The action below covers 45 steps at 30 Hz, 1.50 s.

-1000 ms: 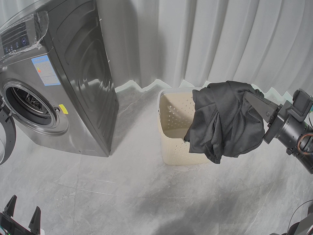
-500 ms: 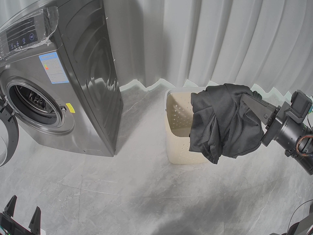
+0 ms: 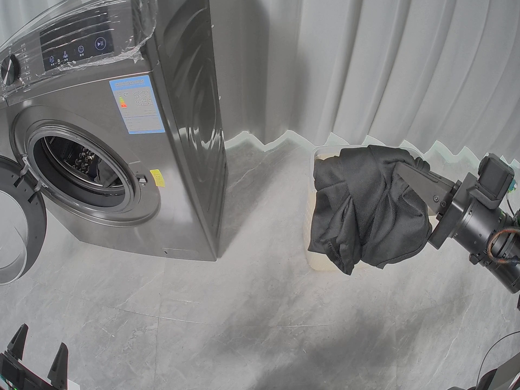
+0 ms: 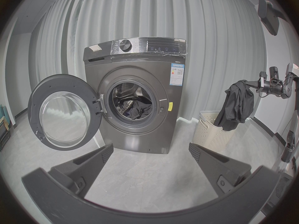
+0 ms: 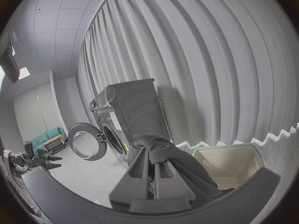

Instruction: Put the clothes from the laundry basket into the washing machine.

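Black garment (image 3: 368, 207) is pinched tight in right gripper (image 3: 402, 168), held off the floor.
It is hung over laundry basket (image 4: 207, 134), right of washing machine (image 3: 135, 153) w/ door (image 3: 16, 228) swung open; left gripper (image 4: 149, 149) is seen low, fingers spread wide.

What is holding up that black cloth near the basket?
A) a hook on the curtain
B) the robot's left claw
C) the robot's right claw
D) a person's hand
C: the right gripper is shut on the black cloth, which hangs by the laundry basket; the left gripper is open, holding nothing.
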Tool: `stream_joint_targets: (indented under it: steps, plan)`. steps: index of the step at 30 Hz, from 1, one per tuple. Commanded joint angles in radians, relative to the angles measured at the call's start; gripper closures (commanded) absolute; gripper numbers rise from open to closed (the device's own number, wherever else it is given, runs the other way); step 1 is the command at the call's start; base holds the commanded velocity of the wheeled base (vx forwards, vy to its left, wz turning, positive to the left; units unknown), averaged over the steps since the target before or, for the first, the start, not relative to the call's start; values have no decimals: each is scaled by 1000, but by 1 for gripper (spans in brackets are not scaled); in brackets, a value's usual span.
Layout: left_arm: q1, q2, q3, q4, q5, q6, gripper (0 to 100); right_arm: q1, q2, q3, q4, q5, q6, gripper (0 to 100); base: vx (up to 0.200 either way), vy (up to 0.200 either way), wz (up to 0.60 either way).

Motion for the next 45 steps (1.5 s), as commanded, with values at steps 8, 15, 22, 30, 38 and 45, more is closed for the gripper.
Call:
stream_joint_targets:
  steps: [8,15,22,30,38,45]
  plan:
    - [0,-16,15,0,0,-2,0,13,9,4,-23,26,2,100,0,200,0]
    - [0,-16,15,0,0,-2,0,24,20,2,-36,26,3,100,0,200,0]
    - [0,-16,15,0,0,-3,0,24,20,2,-38,26,3,100,0,200,0]
    - [0,-16,15,0,0,-2,0,27,28,2,-52,26,3,100,0,200,0]
    - [0,-16,15,0,0,-2,0,27,42,2,-53,28,5,100,0,125,0]
    - [0,-16,15,0,0,-2,0,27,46,4,-58,28,10,100,-114,0,0]
